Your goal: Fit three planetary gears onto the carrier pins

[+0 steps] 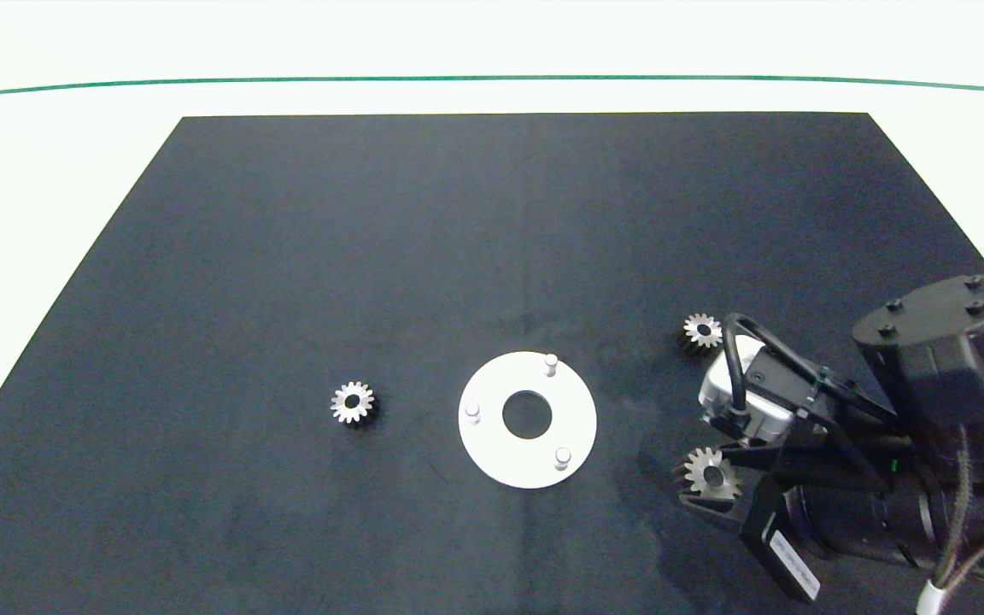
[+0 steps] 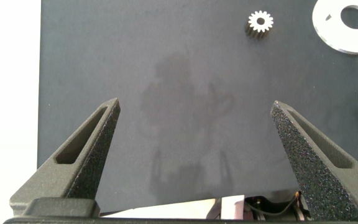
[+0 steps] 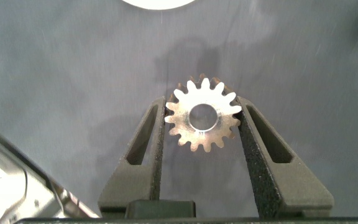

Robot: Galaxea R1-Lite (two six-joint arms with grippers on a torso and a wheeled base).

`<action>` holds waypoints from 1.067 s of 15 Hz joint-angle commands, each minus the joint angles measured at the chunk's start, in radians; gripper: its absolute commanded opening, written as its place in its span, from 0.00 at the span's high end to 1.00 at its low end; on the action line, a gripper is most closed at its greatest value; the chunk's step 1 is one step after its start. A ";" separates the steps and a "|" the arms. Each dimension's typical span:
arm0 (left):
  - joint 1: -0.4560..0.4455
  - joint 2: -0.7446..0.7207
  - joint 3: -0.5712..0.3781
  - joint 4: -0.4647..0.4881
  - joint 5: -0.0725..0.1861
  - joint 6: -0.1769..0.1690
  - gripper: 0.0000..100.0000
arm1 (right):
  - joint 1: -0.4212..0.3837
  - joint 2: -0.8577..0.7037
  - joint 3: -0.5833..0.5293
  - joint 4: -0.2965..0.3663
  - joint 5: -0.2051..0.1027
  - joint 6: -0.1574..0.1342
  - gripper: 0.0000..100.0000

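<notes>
The white carrier disc (image 1: 492,446) lies on the black mat with three bare carrier pins (image 1: 551,363) (image 1: 472,412) (image 1: 562,457). One planetary gear (image 1: 353,402) rests left of the disc and another gear (image 1: 703,330) lies to its upper right. My right gripper (image 1: 711,480) is shut on a third gear (image 3: 202,118) just right of the disc, raised above the mat; the fingers (image 3: 156,134) press its teeth from both sides. The left gripper (image 2: 196,104) stands open over bare mat, with the left gear (image 2: 261,22) and the disc (image 2: 334,36) beyond it.
The black mat (image 1: 287,256) covers most of a white table, which has a green line (image 1: 492,79) near its far edge. The right arm's bulk (image 1: 945,359) fills the lower right corner. The left arm is outside the head view.
</notes>
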 commanded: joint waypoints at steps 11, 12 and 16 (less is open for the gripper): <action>0.000 0.014 -0.016 0.002 0.000 0.001 0.00 | 0.104 0.233 -0.235 0.058 -0.024 -0.002 0.93; 0.002 0.016 -0.016 0.000 0.000 0.001 0.00 | 0.102 0.240 -0.246 0.058 -0.024 -0.002 0.93; 0.002 0.025 -0.018 -0.014 0.000 0.001 0.00 | 0.102 0.273 -0.289 0.060 -0.022 -0.002 0.93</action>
